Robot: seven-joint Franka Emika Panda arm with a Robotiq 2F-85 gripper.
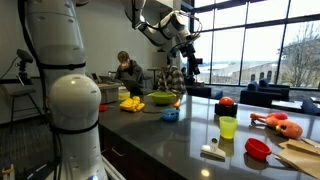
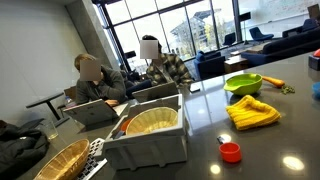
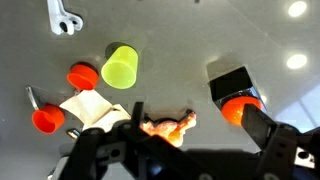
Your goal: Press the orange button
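The orange button (image 3: pixel 238 108) is a red-orange dome on a dark base, at the right of the wrist view and partly behind my right finger. In an exterior view it (image 1: pixel 226 101) stands on the dark counter beyond the yellow-green cup (image 1: pixel 228 127). My gripper (image 3: pixel 200 128) is open and empty, its fingers spread on either side of the lumpy orange toy (image 3: pixel 166 127) far below. In that exterior view the gripper (image 1: pixel 188 62) hangs high above the counter, apart from everything. It is out of the exterior view that shows the bin.
The yellow-green cup (image 3: pixel 120 66), a flat red bowl (image 3: pixel 83 76), a second red item (image 3: pixel 47 119) and a white tool (image 3: pixel 64 17) lie left of the button. A green bowl (image 2: pixel 243 83), yellow cloth (image 2: pixel 252 112) and a grey bin (image 2: pixel 150 135) stand further along the counter. People sit behind it.
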